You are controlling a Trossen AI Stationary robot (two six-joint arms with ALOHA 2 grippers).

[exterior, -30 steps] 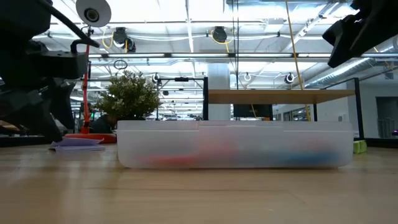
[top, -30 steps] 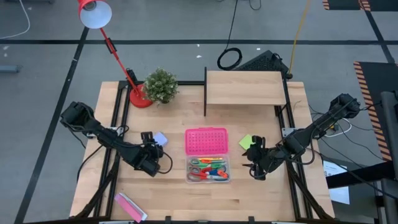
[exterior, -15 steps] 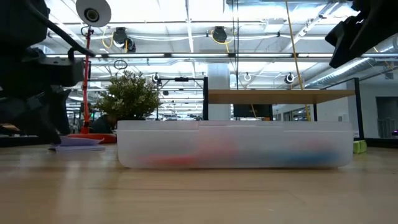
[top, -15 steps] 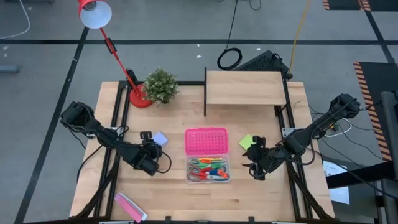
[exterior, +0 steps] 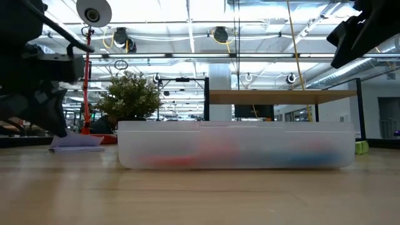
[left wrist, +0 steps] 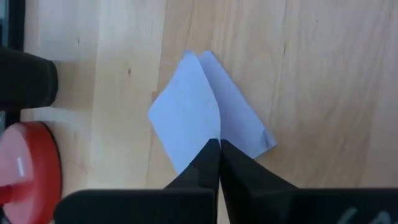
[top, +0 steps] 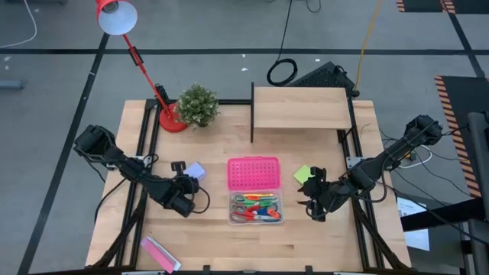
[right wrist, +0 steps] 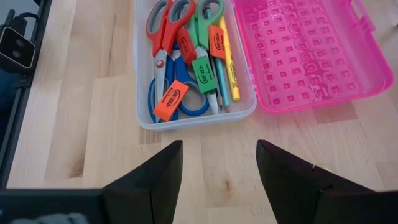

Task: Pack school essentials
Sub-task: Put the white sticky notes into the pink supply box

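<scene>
Two fingertips pressed together mark the left gripper (left wrist: 219, 144), and just beyond them lies the pale-blue note pad (left wrist: 208, 112) on bare wood — the nearer arm (farther off, the right gripper (right wrist: 219, 163) waits spread by the clear box (right wrist: 194, 115)).

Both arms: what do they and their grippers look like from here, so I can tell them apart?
They look alike: dark, jointed, with black cables looped along them. The left gripper has two black wedge fingers tapering to points. The right gripper has two broad, black, angular fingers. Pale markings show on both.
</scene>
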